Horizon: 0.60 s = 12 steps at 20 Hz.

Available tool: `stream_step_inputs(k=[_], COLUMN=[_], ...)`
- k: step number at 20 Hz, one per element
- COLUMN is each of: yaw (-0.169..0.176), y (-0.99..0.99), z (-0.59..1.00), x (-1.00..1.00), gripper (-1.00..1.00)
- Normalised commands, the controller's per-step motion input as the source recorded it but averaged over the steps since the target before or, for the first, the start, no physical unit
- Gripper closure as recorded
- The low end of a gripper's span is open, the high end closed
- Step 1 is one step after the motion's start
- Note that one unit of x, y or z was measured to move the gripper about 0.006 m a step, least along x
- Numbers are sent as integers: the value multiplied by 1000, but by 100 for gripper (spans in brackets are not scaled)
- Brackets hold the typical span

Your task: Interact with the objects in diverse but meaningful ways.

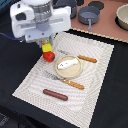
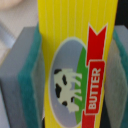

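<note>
Wrist view fills almost wholly with the yellow box [image 2: 75, 55], pressed between the two pads [image 2: 27, 80] of the claw [image 2: 75, 65], each grey with a green-teal lining, one on either side and both touching the box. Only here can the label be read: a blue-grey oval with a black-and-white cow on a green patch, and a red ribbon carrying the word "BUTTER" in white letters. The claw is closed onto the box, open just as far as the box is wide.

Exterior view shows what the close shot cannot: the white arm reaching in from the exterior view's left, with the claw [image 1: 46, 44] holding the yellow box [image 1: 47, 48] upright just above the red tomato [image 1: 48, 56]; whether the two touch cannot be told. They sit over a pale striped mat [image 1: 95, 70] on the black desk [image 1: 117, 100]. Nearer the front lies the brown sausage [image 1: 55, 94]. Toward the right is the round tan plate [image 1: 70, 73] with the flat white fish [image 1: 67, 63] on it, a wooden-handled fork [image 1: 66, 81] just in front and a wooden-handled knife [image 1: 84, 58] behind. Farther right, off the mat, the grey saucepan [image 1: 89, 15] stands on a tan surface.
</note>
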Motion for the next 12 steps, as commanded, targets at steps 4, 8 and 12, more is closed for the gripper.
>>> stream_step_inputs(k=[4,8,12], yaw=[0,-1,-5], y=[-999,-934,-614], z=[0,-49,-81], x=[46,216,463], gripper=[100,100,100])
